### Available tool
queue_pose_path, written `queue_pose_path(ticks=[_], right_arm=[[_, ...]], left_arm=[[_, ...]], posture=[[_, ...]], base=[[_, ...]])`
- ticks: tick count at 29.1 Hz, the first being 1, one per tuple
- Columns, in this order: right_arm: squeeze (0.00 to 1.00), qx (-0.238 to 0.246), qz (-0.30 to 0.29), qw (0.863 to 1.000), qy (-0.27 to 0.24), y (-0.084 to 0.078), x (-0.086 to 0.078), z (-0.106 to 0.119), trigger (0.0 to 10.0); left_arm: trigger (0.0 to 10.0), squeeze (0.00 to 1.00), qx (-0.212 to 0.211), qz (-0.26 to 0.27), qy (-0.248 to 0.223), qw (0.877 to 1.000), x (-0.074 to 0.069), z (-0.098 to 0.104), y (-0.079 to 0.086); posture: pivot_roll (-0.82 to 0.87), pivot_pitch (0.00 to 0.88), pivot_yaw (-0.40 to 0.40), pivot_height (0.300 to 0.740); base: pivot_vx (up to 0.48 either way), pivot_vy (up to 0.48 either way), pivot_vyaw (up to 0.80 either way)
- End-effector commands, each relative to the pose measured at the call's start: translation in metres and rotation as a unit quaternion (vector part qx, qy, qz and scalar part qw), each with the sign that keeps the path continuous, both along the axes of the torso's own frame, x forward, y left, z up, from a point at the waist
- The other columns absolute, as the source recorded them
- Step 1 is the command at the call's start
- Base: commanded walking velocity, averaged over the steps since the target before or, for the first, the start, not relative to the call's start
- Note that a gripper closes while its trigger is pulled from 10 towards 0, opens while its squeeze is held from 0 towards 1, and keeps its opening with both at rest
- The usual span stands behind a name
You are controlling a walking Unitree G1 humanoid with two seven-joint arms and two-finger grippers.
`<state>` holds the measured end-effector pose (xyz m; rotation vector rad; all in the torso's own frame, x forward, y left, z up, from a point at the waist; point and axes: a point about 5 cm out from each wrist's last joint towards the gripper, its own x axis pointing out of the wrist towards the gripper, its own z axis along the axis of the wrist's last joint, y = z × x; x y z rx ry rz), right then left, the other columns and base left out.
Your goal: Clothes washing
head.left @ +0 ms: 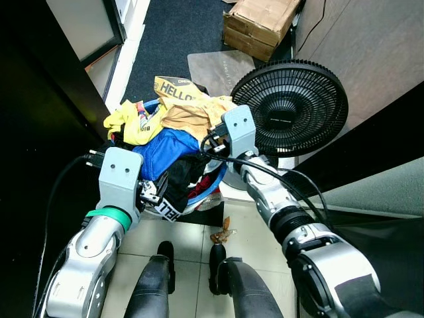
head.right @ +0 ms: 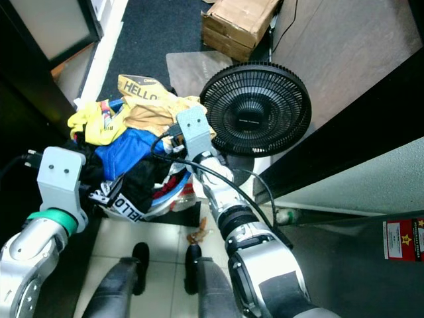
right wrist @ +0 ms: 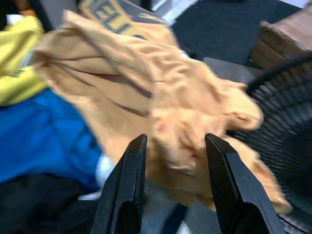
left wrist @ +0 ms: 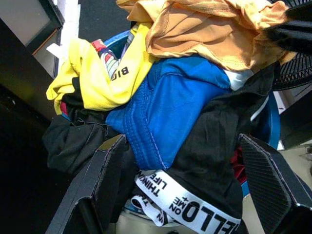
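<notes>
Right by the robot's legs, a soft, floppy pile of clothes [head.left: 169, 142] fills a blue basket [left wrist: 270, 122]. It looks light but may spill. The left gripper [left wrist: 183, 187] is spread wide around the black and blue clothes. The right gripper [right wrist: 170, 187] is spread apart over the tan shirt [right wrist: 161, 102], a good spot to grab. Just behind stands a black fan [head.left: 291, 106], close enough to bump. Farther off sits a cardboard box [head.left: 262, 26].

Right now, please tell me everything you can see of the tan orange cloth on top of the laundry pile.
The tan orange cloth garment is soft, thin fabric, crumpled into loose folds. It lies on top of the heaped laundry, over a blue garment and beside a yellow printed shirt. Its far edge hangs close to the black round floor fan. The right gripper is open, its two black fingers on either side of a fold, not yet closed on it.
</notes>
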<state>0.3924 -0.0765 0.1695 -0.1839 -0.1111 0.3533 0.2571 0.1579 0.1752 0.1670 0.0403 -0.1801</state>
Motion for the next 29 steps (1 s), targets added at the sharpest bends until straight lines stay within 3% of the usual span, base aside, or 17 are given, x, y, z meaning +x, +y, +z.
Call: queue_pose_path(ticks=[1,4,13,19,23,29], right_arm=[[0.0,-0.002,-0.007,1.0,0.025,-0.002,-0.002,-0.012,10.0],[0.0,-0.005,-0.021,0.999,0.028,-0.011,0.001,-0.009,10.0],[0.0,-0.01,-0.027,0.999,0.034,-0.011,0.001,-0.011,10.0],[0.0,-0.008,-0.014,0.999,0.041,0.003,-0.001,-0.013,10.0],[0.0,-0.034,-0.01,0.997,0.071,0.006,-0.004,-0.026,10.0],[0.0,-0.033,-0.001,0.997,0.074,0.008,-0.004,-0.025,10.0]], left_arm=[[10.0,0.0,-0.001,-0.001,0.018,1.0,-0.004,-0.007,-0.001],[10.0,0.0,-0.001,-0.002,0.02,1.0,-0.005,-0.007,-0.001],[10.0,0.0,-0.001,-0.002,0.024,1.0,-0.008,-0.007,-0.001],[10.0,0.0,0.0,0.008,0.027,1.0,-0.012,-0.006,0.001],[10.0,0.0,0.0,0.014,0.03,0.999,-0.015,-0.007,0.003],[10.0,0.0,-0.001,0.019,0.031,0.999,-0.017,-0.008,0.003]], posture=[[0.11,0.476,-0.047,0.74],[0.11,0.484,-0.044,0.74],[0.12,0.493,-0.043,0.74],[0.13,0.512,-0.055,0.74],[0.13,0.519,-0.064,0.74],[0.14,0.518,-0.07,0.74]], base=[[0.0,0.0,0.0],[0.0,0.0,0.0],[0.0,0.0,0.0],[0.0,0.0,0.0],[0.0,0.0,0.0],[0.0,0.0,0.0]])
